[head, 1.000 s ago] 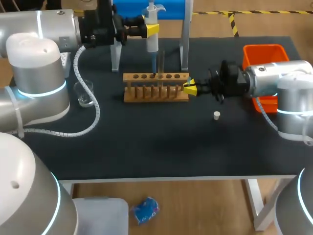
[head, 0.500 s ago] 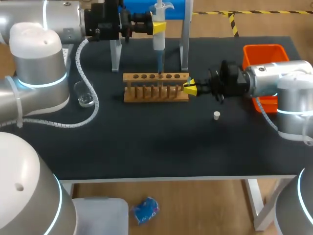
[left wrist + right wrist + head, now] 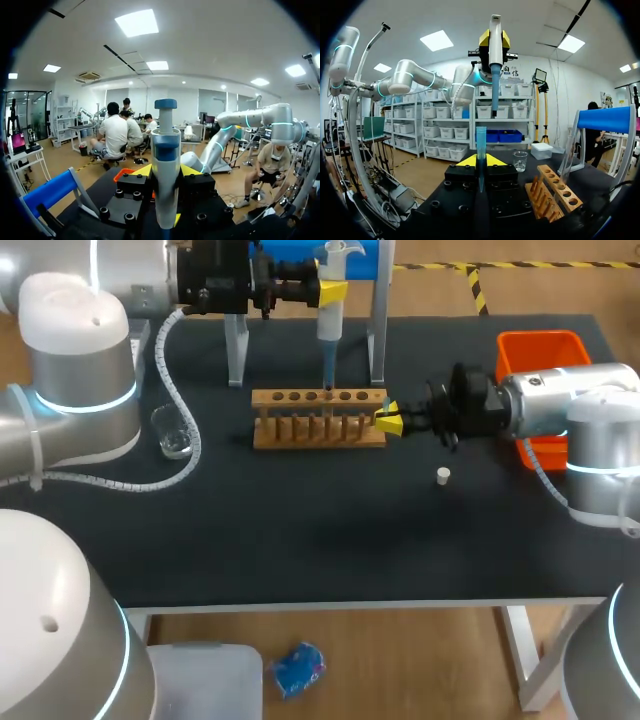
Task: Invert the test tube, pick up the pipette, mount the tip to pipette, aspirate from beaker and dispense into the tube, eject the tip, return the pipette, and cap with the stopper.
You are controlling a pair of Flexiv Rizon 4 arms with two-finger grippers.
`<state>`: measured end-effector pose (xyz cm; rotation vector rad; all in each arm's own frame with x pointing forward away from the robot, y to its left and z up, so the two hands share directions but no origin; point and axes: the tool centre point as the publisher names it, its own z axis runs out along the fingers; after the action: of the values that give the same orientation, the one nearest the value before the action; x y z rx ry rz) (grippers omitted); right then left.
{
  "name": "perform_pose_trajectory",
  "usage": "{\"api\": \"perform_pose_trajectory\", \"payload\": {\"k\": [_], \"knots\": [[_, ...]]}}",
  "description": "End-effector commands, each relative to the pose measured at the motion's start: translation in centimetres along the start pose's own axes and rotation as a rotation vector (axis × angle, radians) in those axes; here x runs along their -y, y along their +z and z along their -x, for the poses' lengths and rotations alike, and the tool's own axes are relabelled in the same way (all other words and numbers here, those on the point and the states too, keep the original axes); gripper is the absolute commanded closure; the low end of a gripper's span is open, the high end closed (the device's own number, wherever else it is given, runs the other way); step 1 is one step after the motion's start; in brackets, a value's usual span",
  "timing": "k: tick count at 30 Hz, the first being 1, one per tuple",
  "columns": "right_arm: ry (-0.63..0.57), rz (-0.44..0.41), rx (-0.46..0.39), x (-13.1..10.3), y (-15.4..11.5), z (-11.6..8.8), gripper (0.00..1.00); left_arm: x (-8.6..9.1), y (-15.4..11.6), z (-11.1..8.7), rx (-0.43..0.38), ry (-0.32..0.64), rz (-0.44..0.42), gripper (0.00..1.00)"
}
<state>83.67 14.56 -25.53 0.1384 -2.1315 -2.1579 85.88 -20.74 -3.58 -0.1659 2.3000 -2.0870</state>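
Yellow-tipped, the left gripper [image 3: 331,292] is clenched on the pipette [image 3: 165,145]. It holds the pipette upright above the rack [image 3: 318,430], near the back edge of the desk [image 3: 300,540], with the thin end pointing down toward the rack's holes. The right gripper [image 3: 480,161] grasps a blue tip [image 3: 480,137] upright at the rack's right end. In that gripper's own view the pipette hangs above and a little beyond the tip, apart from it. The beaker [image 3: 173,432] stands toward the left edge. The stopper [image 3: 443,475] lies right of the middle, and the bin [image 3: 540,337] sits in the back right corner.

The pipette looks picked up, and mounting seems to be the step in hand, not yet done. Aspirating, dispensing, ejecting, returning and capping remain. I cannot pick out the tube, so I cannot tell whether it has been turned.

Since a second ago the left arm has carried the pipette rightward and toward the back edge, nearer the line of the tip. The right gripper has not moved.
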Motion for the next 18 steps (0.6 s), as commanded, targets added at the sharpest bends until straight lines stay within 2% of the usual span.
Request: {"api": "perform_pose_trajectory", "payload": {"k": [1,18], "knots": [[-0.001,0.0,0.002,-0.01,-0.06,-0.09,1.0,-0.09,0.21,0.14,-0.007,-0.003,-0.04,1.0],[-0.001,0.0,0.002,-0.01,-0.06,-0.09,1.0,0.14,0.39,-0.31,-0.032,0.071,-0.049,1.0]]}}
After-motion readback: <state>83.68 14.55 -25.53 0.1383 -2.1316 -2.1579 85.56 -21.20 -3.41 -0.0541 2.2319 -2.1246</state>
